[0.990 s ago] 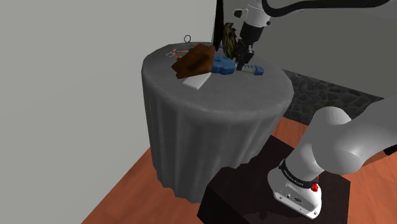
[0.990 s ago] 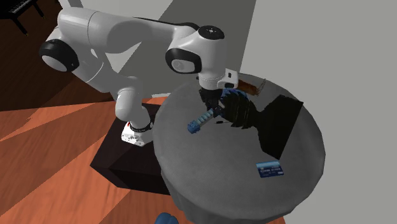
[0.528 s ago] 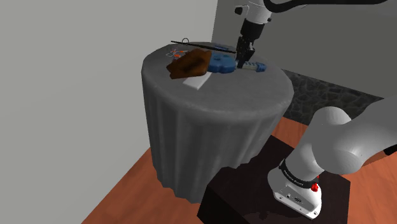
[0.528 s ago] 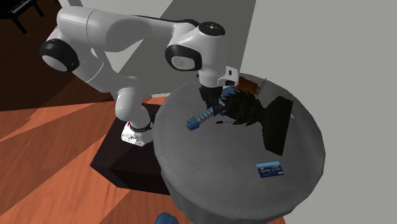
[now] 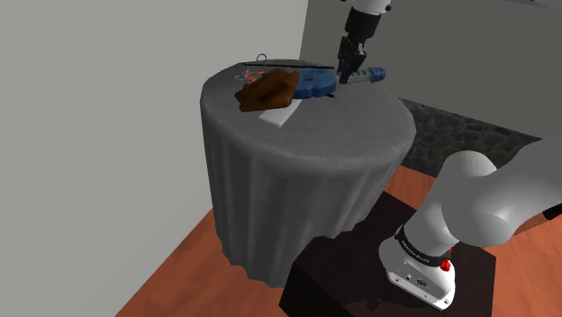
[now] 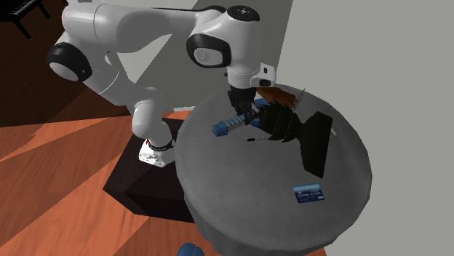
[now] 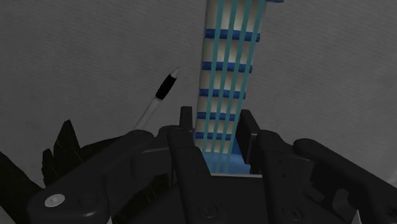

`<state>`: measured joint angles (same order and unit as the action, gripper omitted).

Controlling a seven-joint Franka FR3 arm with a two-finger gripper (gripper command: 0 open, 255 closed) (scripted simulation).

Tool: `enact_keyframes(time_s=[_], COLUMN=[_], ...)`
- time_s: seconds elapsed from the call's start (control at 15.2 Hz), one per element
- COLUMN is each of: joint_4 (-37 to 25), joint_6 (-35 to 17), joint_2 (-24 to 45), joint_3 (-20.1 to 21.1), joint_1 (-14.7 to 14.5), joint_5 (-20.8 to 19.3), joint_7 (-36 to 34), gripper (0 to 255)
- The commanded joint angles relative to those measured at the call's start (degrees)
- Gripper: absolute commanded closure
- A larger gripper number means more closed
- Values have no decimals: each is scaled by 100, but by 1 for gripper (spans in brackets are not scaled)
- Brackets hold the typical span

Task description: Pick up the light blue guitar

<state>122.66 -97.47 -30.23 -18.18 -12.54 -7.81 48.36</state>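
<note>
The guitar has a pale neck with light blue strings and dark blue frets; under it, the tablecloth is mottled grey.

The gripper hides most of the blue guitar.

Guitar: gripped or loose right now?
Gripped. The gripper clasps the guitar by its neck, one finger on each side.
</note>
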Motion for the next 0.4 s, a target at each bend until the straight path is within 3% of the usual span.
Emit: enact_keyframes(time_s=[0.0,0.33], joint_4=[-196,-486], joint_6=[160,394], joint_2=[27,84], joint_3=[11,26], joint_1=[-10,-26], joint_5=[17,41], joint_7=[9,19], gripper=[255,255])
